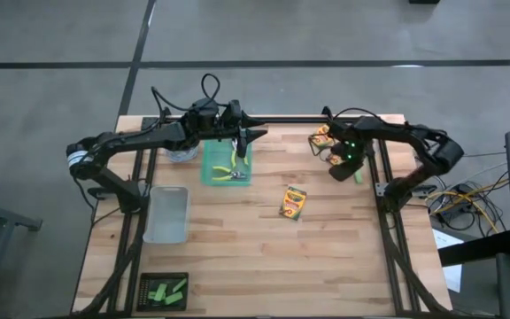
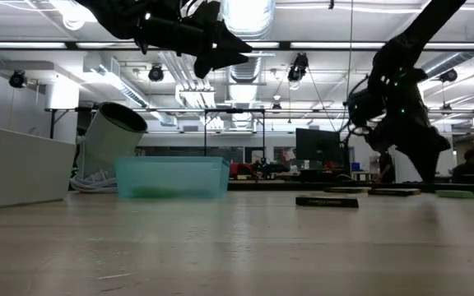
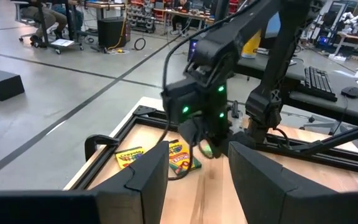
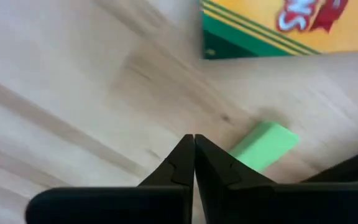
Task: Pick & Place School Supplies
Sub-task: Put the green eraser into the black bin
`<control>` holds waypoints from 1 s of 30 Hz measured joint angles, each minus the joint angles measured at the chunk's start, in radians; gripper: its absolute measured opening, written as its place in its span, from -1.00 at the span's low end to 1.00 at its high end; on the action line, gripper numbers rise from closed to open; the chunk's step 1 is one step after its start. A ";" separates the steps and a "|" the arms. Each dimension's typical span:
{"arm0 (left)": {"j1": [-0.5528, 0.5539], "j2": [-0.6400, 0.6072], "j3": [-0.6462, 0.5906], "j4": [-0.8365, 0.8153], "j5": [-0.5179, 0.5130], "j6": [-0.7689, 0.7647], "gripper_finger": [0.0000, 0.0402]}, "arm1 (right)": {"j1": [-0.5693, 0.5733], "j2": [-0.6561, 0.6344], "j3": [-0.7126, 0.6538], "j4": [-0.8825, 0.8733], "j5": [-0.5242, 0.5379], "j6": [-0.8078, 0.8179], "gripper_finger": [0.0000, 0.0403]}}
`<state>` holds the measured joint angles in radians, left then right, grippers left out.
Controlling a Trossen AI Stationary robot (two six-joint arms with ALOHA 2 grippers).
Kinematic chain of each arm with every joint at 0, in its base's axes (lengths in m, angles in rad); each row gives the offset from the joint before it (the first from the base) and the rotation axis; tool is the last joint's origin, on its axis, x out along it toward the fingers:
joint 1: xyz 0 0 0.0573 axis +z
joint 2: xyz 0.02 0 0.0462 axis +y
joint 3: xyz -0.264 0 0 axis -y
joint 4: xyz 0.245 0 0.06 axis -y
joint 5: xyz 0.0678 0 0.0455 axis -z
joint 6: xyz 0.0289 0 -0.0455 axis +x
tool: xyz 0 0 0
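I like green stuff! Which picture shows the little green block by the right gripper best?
The right wrist view: the green block is just off the middle, right beside the shut right gripper. The high view shows a speck; low view, a sliver.

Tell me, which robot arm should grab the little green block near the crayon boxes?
Probably the right. The right gripper hangs just over the green block, fingers shut. The left gripper is across the table over the teal tray.

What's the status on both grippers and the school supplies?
Left gripper open above teal tray. Right gripper shut, empty, beside green block. Nothing blocking.
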<state>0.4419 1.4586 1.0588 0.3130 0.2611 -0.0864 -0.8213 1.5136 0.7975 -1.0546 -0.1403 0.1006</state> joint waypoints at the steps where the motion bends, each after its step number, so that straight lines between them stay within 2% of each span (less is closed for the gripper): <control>1: 0.000 0.000 0.000 0.000 0.000 0.000 -0.14 | 0.002 -0.024 0.000 0.000 0.010 0.014 -0.96; 8: 0.000 0.000 0.000 0.000 0.001 0.000 -0.14 | -0.001 -0.189 0.001 -0.068 0.228 0.107 -0.96; 13: 0.000 0.000 0.000 0.001 0.002 0.006 -0.14 | -0.001 -0.217 -0.001 -0.129 0.245 0.131 -0.96; 17: 0.000 0.000 0.000 0.001 0.003 0.006 -0.14 | -0.005 -0.166 -0.015 -0.136 0.246 0.178 -0.96; 22: 0.000 0.000 0.000 0.001 0.003 0.006 -0.14 | -0.006 -0.032 -0.023 -0.132 0.248 0.199 -0.96; 28: 0.000 0.000 0.000 0.000 0.003 0.000 -0.14 | -0.006 0.116 -0.023 -0.108 0.331 0.204 -0.96; 30: 0.000 0.000 0.000 0.000 0.003 -0.002 -0.14 | -0.006 0.151 -0.023 -0.097 0.329 0.186 -0.96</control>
<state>0.4419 1.4586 1.0588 0.3134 0.2642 -0.0887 -0.8276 1.6650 0.7750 -1.1519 0.1891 0.2862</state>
